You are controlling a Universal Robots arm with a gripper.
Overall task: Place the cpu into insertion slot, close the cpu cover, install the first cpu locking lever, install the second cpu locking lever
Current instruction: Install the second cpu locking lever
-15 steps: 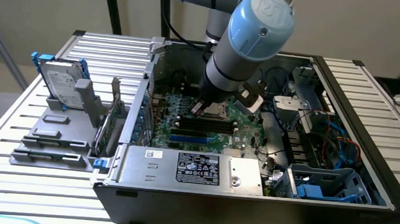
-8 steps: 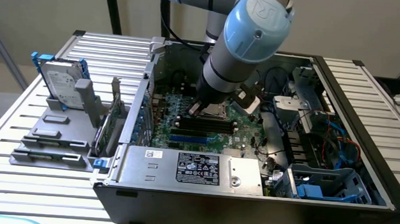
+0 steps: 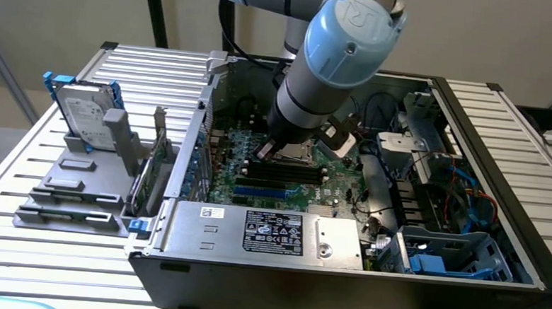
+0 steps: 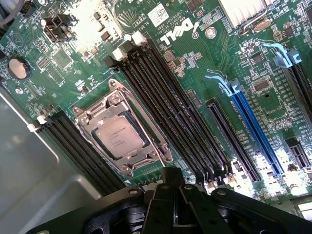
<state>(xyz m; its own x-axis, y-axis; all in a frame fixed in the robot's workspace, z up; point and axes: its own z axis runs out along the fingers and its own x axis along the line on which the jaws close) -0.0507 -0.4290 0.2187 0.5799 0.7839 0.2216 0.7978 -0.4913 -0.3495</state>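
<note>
We see the cpu (image 4: 118, 136) seated flat in the insertion slot (image 4: 100, 146), with the cpu cover (image 4: 146, 127) lying closed around it, its window showing the chip's pale face. Our claw (image 4: 170, 187) hangs just above and beside the socket with its fingers pressed together, holding nothing. Black memory slots (image 4: 170, 112) run on 2 sides of the socket, and the green motherboard (image 4: 234, 63) spreads beyond them inside the open computer case (image 3: 345, 285).
</note>
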